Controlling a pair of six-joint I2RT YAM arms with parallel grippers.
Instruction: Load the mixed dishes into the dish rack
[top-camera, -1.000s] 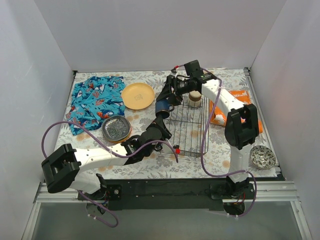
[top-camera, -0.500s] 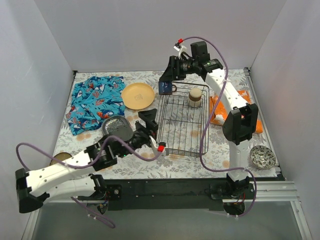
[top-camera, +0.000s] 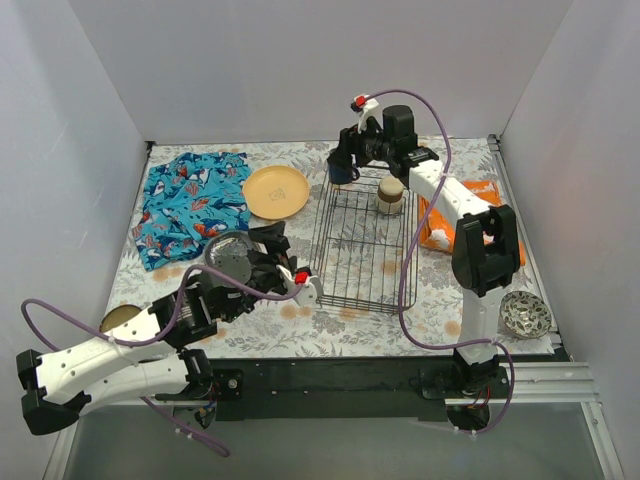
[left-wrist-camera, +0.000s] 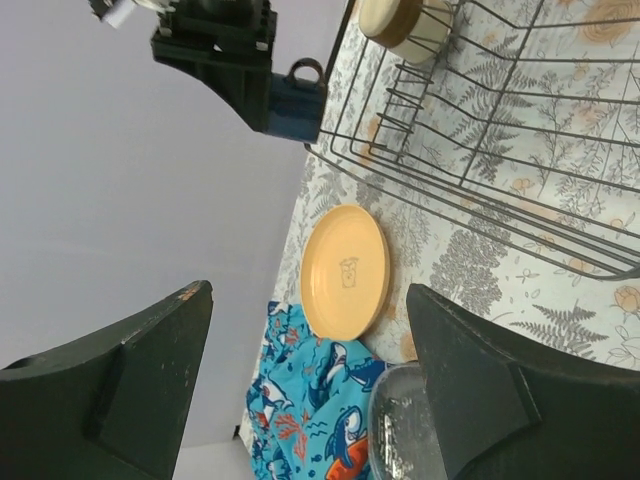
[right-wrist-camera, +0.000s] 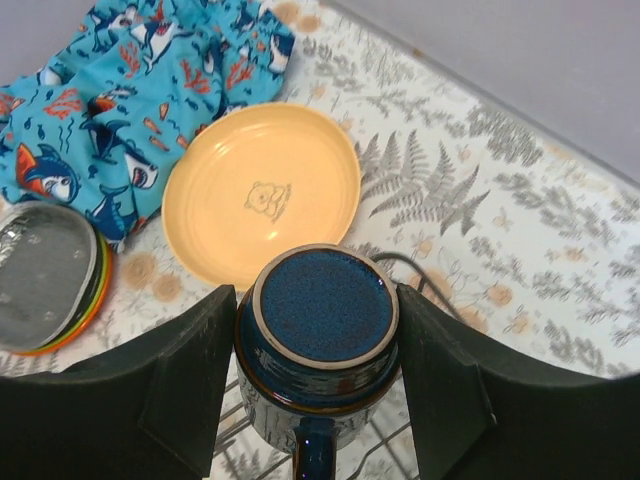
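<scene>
Pinching the dark blue mug (right-wrist-camera: 320, 325) from both sides, the right pincer (top-camera: 345, 160) holds it at the far left corner of the dish rack (top-camera: 360, 250), in the upper middle of the overhead view. Whether the mug touches the wire cannot be told. From the right wrist only its round glazed end and a stub of handle show (the rest is cut off by the lower edge). Inside the rack, near its upper end, stands the beige cup (top-camera: 390, 193).

The left pincer (top-camera: 272, 242) is spread wide with nothing between its fingers (left-wrist-camera: 130, 385), hovering just left of the rack over the desk (top-camera: 340, 335). Its arm covers part of a stack of plates (top-camera: 228, 258) topped by a grey patterned one; orange and green rims peek out beneath it in the right wrist view.

The yellow-orange plate (top-camera: 276, 192) lies flat to the upper left of the rack, beside the blue cloth (top-camera: 190, 200). A patterned bowl (top-camera: 524, 314) sits at lower right. The orange bag (top-camera: 440, 228) is half hidden behind the right arm. A brownish round thing (top-camera: 118, 320) at lower left is too covered to name.
</scene>
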